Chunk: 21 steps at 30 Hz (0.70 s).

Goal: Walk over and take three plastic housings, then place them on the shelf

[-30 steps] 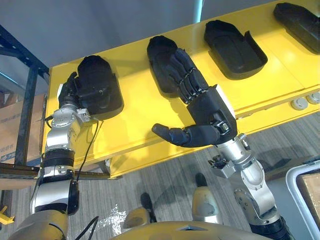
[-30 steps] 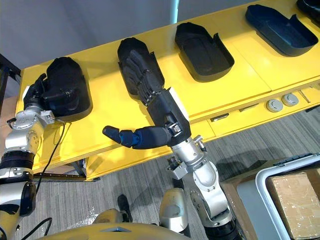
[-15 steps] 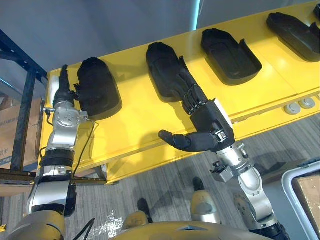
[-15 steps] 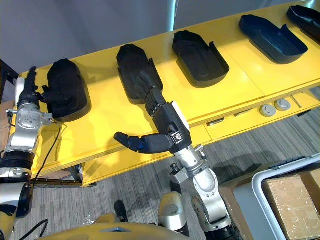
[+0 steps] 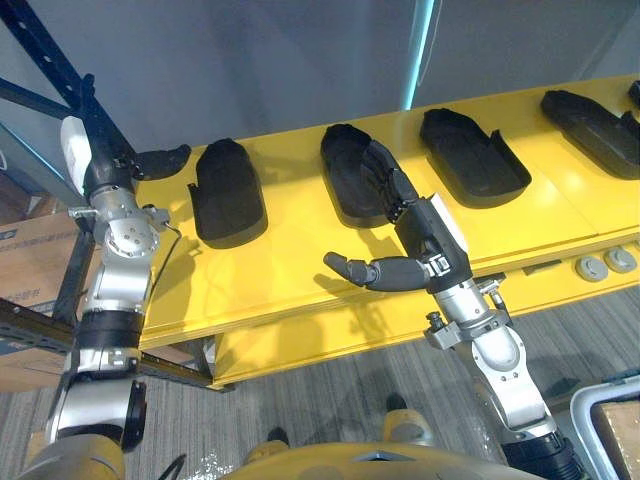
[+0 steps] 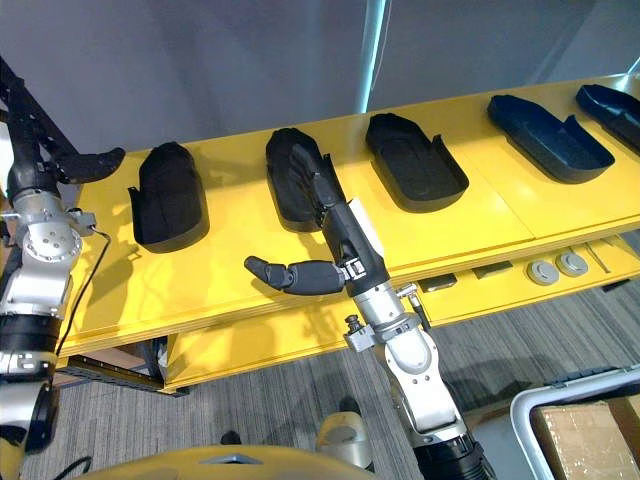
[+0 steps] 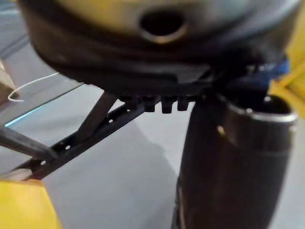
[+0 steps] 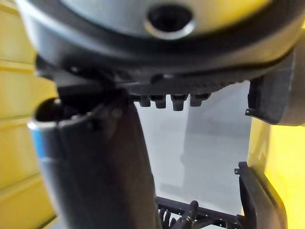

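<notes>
- Black housings [image 5: 228, 195] are laid in a row on the yellow table [image 5: 290, 285].
- The right hand [image 5: 418, 228] is held over the second housing [image 5: 347, 180] from the left.
- Its fingers [image 5: 388, 188] are stretched out flat over that housing, and its thumb [image 5: 350, 268] is spread out to the side. Nothing is gripped.
- The left hand [image 5: 103, 177] is raised by the table's left end, near the dark rack [image 5: 45, 52].
- Its fingers [image 5: 160, 157] are loose, and nothing is held.

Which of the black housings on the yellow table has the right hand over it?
The second housing from the robot's left: straight fingers of the right hand lie over it, and no hand is on the others.
</notes>
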Available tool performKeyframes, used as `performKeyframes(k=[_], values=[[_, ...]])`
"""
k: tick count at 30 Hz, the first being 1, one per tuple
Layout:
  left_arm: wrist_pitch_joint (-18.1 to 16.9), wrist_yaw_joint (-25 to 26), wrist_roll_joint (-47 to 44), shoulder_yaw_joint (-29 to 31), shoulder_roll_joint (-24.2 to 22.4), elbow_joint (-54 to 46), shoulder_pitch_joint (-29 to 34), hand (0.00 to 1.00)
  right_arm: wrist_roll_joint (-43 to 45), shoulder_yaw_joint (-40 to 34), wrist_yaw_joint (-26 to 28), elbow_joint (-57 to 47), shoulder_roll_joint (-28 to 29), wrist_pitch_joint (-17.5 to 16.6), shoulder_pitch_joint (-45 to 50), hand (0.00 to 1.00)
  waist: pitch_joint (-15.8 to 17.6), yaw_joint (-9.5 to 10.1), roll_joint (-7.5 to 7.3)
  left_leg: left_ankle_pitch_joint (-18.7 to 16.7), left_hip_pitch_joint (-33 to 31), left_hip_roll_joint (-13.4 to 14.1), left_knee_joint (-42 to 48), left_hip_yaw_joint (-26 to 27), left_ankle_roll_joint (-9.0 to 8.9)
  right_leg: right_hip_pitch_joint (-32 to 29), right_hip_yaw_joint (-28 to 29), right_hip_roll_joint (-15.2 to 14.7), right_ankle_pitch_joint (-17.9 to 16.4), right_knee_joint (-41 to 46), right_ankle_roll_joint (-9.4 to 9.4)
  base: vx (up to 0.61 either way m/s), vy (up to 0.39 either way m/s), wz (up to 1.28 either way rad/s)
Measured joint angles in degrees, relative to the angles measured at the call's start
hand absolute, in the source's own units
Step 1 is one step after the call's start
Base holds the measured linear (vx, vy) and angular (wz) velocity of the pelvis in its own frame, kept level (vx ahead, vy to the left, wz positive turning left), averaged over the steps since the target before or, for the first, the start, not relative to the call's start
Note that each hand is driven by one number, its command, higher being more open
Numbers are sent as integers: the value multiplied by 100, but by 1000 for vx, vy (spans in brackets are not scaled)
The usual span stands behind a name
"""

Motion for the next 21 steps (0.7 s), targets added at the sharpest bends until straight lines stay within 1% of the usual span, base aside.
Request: performKeyframes(k=[1, 2, 5, 6, 7, 8, 9, 10, 11, 12, 14, 18, 21], values=[[-78, -135, -200, 55, -222, -328, 261, 100, 2, -56, -95, 99, 3, 7, -69, 100, -35, 51, 16, 28, -15, 4, -12, -65, -6, 31, -62, 0, -1, -26, -1, -38, -27, 20], [-132, -276, -376, 85, -480, -676, 560, 100, 6, -141, -143, 193, 9, 14, -135, 100, -71, 150, 38, 42, -23, 9, -17, -88, -6, 37, -86, 2, -3, -28, -4, -34, -25, 17], [-177, -626, -895, 127, -1025, -1447, 1238, 100, -2, -250, -230, 363, 47, 63, -287, 100, -128, 269, 59, 65, -32, 10, -46, -219, -19, 121, -221, -4, -10, -59, -15, -13, -16, 22], [-208, -830, -1008, 125, -1275, -1822, 1614, 100, -75, -264, -299, 420, 78, 102, -344, 100, -186, 334, 56, 114, -42, 20, -111, -289, -25, 151, -321, 0, -12, -97, -19, 3, -26, 44], [-307, -1018, -1129, 117, -1462, -2120, 1977, 100, -169, -262, -321, 474, 110, 132, -428, 100, -222, 374, 48, 141, -86, 27, -126, -382, -32, 184, -420, 1, -12, -133, -20, 6, -28, 39], [-358, -1112, -1145, 112, -1548, -2220, 2114, 100, -196, -262, -321, 500, 124, 147, -462, 100, -251, 411, 48, 151, -121, 30, -124, -413, -35, 181, -457, 2, -12, -138, -22, 19, -28, 38], [-427, -1295, -1219, 90, -1715, -2388, 2322, 100, -208, -258, -321, 534, 139, 167, -501, 100, -284, 495, 42, 182, -150, 34, -137, -492, -40, 194, -535, 4, -14, -142, -26, 16, -25, 30], [-444, -1380, -1316, 74, -1807, -2540, 2467, 100, -208, -234, -314, 556, 163, 173, -523, 100, -298, 584, 37, 224, -163, 37, -163, -540, -49, 203, -587, 7, -13, -142, -28, 16, -33, 33], [-537, -1474, -1328, 37, -1885, -2716, 2650, 100, -208, -203, -308, 618, 250, 176, -575, 100, -312, 651, 25, 265, -173, 48, -221, -605, -59, 213, -656, 16, -14, -142, -31, 8, -29, 30], [-593, -1524, -1325, 11, -1934, -2834, 2774, 100, -208, -178, -318, 691, 321, 186, -639, 100, -323, 673, 7, 285, -211, 49, -230, -661, -60, 216, -709, 17, -16, -142, -34, 0, -25, 28], [-679, -1661, -1309, -60, -2009, -2968, 2941, 100, -205, -133, -340, 804, 379, 213, -741, 100, -333, 786, -11, 317, -238, 50, -252, -727, -65, 223, -772, 17, -17, -145, -36, -6, -18, 20], [-730, -1899, -1315, -123, -2186, -3003, 3198, 100, -206, 29, -426, 989, 554, 326, -865, 100, -367, 902, -69, 335, -290, 66, -264, -858, -72, 287, -916, 30, -56, -165, -96, -19, -18, 18], [-751, -2021, -1325, -149, -2230, -3003, 3402, 100, -205, 143, -637, 1188, 644, 427, -1005, 100, -384, 915, -111, 375, -428, 75, -276, -992, -79, 263, -1020, 52, -66, -237, -116, -20, -20, 21]])
